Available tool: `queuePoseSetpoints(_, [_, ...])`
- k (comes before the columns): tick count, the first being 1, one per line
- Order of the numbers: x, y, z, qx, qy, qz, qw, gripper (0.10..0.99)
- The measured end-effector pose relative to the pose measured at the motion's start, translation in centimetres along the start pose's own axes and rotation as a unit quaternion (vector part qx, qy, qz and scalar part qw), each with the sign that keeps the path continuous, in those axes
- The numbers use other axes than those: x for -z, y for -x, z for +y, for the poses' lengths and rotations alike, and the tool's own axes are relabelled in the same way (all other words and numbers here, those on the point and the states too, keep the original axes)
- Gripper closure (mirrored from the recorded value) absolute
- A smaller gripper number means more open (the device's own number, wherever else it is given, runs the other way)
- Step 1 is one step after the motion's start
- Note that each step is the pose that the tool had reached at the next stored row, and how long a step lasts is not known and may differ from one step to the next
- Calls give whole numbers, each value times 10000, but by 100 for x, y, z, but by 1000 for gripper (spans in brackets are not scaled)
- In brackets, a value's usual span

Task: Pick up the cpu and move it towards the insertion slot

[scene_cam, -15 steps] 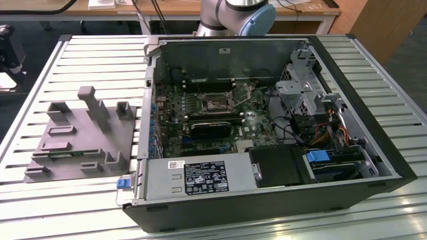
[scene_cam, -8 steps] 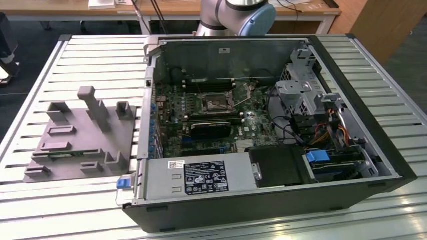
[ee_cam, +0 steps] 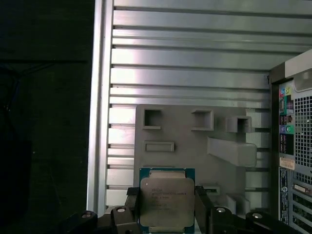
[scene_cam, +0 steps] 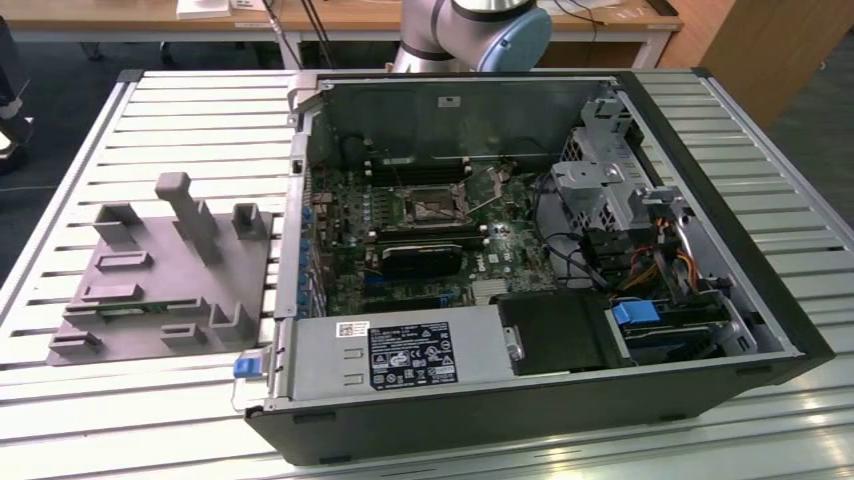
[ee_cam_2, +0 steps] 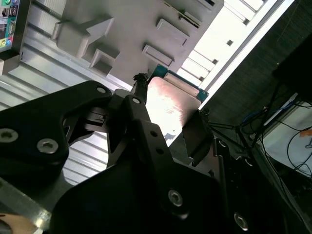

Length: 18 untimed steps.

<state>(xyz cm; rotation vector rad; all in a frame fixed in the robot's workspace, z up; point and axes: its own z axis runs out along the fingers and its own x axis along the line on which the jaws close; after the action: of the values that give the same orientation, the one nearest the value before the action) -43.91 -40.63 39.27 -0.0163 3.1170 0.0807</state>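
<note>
you can count one cpu and one gripper with two black fingers in the first wrist view. in the exterior view you can count one robot arm, one slatted metal table, one open computer case, one green board inside it with one insertion slot, and one silver box with a label. there is one grey fixture plate too, with several grey blocks on it, but you cannot count those for sure.
</note>
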Motion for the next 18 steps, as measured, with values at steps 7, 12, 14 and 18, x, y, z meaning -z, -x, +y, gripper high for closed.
queuePoseSetpoints(7, [1,64,0,0,-1,1,10000,549])
queuePoseSetpoints(12, [-3,201,-2,0,0,1,10000,549])
queuePoseSetpoints(14, [-5,260,-3,0,0,1,10000,549])
queuePoseSetpoints(18, [-8,397,-4,0,0,1,10000,549])
